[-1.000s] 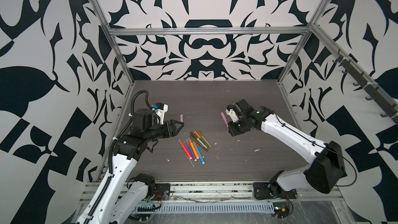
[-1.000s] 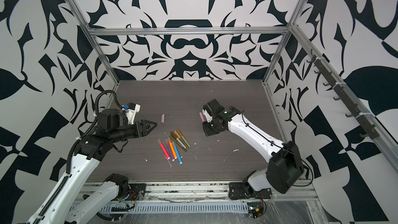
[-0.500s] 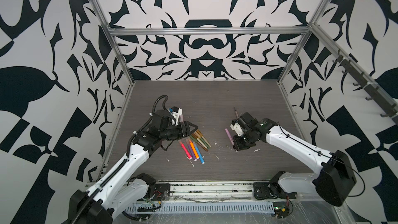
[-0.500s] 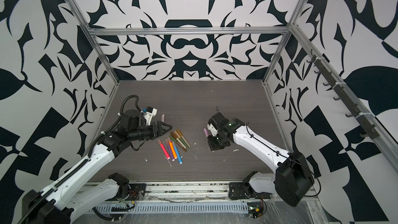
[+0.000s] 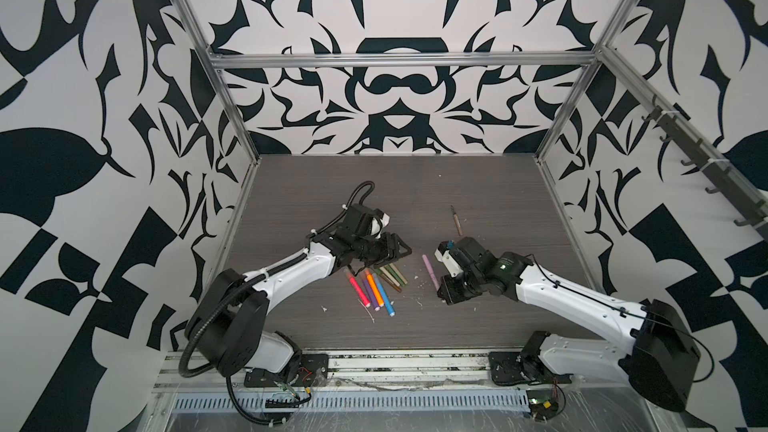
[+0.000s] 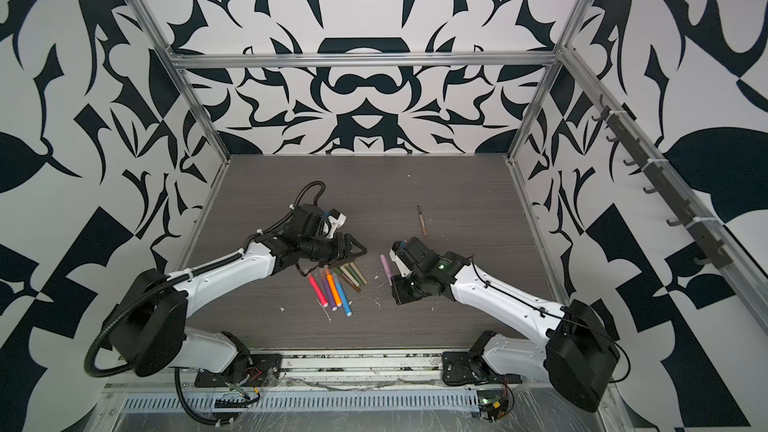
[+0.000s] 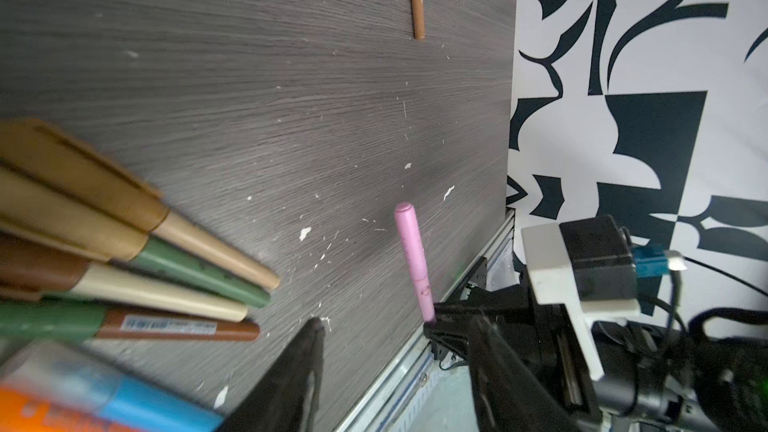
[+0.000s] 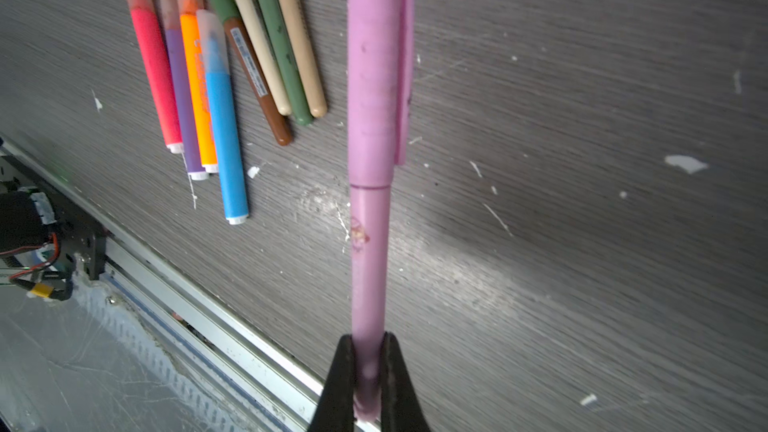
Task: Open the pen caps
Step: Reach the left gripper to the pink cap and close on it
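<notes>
While the right tool (image 8: 368, 342) grips the pink pen (image 8: 370, 243) at its tail, the left tool (image 5: 403, 249) gapes by the pens (image 5: 376, 288).

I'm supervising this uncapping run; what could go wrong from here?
The right tool pinches only the tail end of the capped pink plastic pen, so a pull on its pink cap could twist it loose. The open left tool hangs close over the slim olive, tan and brown pens and might scatter them.

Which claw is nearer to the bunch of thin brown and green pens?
Left. The left claw is open just over the far ends of the thin pens; the right claw, holding the pink pen, is off to their right.
</notes>
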You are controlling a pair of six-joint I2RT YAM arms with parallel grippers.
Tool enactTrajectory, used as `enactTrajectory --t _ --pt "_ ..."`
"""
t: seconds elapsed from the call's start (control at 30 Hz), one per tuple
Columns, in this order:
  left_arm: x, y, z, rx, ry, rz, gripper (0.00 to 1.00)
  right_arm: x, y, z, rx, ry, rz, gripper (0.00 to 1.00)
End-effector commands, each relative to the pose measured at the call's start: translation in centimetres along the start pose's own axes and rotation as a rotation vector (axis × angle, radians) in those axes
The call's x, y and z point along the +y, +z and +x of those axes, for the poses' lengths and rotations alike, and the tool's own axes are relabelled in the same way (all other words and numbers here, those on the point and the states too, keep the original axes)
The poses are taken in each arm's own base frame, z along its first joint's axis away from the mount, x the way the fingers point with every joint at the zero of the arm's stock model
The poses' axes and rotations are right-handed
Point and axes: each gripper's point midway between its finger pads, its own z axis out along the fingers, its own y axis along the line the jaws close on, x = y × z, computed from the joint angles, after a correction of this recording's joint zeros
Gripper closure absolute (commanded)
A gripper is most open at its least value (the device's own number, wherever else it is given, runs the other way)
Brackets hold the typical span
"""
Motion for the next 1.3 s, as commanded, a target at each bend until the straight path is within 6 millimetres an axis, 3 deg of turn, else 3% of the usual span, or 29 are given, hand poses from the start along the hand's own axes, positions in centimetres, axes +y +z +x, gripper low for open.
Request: enactTrajectory --t 0.0,0.3,0.6,0.7,0.87,1.17,1.27 --pt "-1.3 1.0 -0.3 0.019 0.005 0.026 0.44 1.8 0.1 -2.0 -0.074 -0.001 -0.045 1.0" --pt "-0.4 2.7 0.2 0.047 -0.012 -0.011 0.47 3.1 -0.5 -3.0 -0.109 -0.008 -0.079 1.0" --pt "-0.2 4.1 0.2 0.064 -0.019 -0.039 0.47 3.8 -0.4 -2.4 -0.113 -0.02 -0.102 1.0" --pt "-0.2 4.6 0.3 0.069 -0.018 -0.048 0.53 3.8 -0.4 -2.3 -0.12 -0.018 -0.098 1.0" --pt "0.0 5.3 0.7 0.085 -0.026 -0.057 0.72 3.5 -0.7 -2.2 -0.134 -0.018 -0.083 1.0" --pt "-1.0 5.6 1.3 0.094 -0.01 -0.047 0.72 2.9 -1.0 -2.3 -0.154 -0.002 -0.055 1.0" --pt "-1.2 5.6 1.4 0.093 -0.005 -0.044 0.8 2.7 -1.0 -2.3 -0.157 0.003 -0.046 1.0"
